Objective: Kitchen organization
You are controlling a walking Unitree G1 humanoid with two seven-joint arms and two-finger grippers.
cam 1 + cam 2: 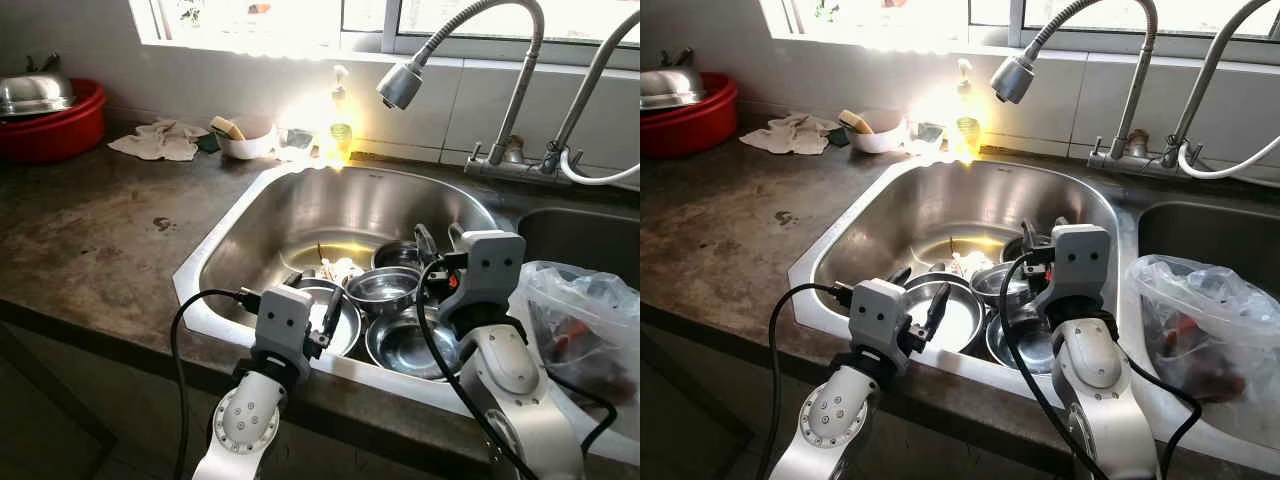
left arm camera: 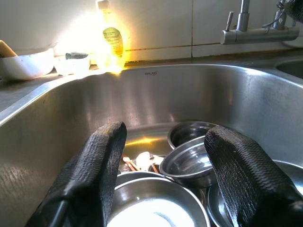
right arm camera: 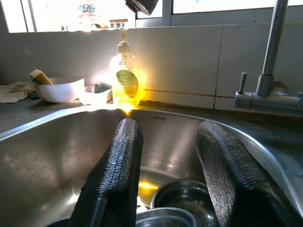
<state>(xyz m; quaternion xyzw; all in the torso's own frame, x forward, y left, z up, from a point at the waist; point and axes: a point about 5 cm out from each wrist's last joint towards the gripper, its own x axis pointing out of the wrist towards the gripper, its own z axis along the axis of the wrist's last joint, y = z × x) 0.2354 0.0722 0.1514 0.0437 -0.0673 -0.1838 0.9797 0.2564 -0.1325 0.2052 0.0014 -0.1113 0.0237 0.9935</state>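
Several steel bowls (image 1: 384, 288) lie piled in the steel sink (image 1: 300, 205), with some utensils and scraps (image 1: 335, 268) behind them. My left gripper (image 1: 312, 303) hovers open over the near left bowl (image 1: 338, 318) at the sink's front rim, nothing between its fingers (image 2: 99, 161). My right gripper (image 1: 438, 243) is open too, held above the bowls at the right side of the basin; its fingers (image 3: 120, 175) point toward the back wall. A yellow soap bottle (image 1: 340, 118) stands behind the sink in strong sun glare.
A spray faucet (image 1: 403, 83) hangs over the basin. A white bowl with a sponge (image 1: 243, 137), a crumpled cloth (image 1: 158, 140) and a red basin with a steel lid (image 1: 45, 110) sit on the dark counter at left. A plastic bag (image 1: 585, 325) lies at right.
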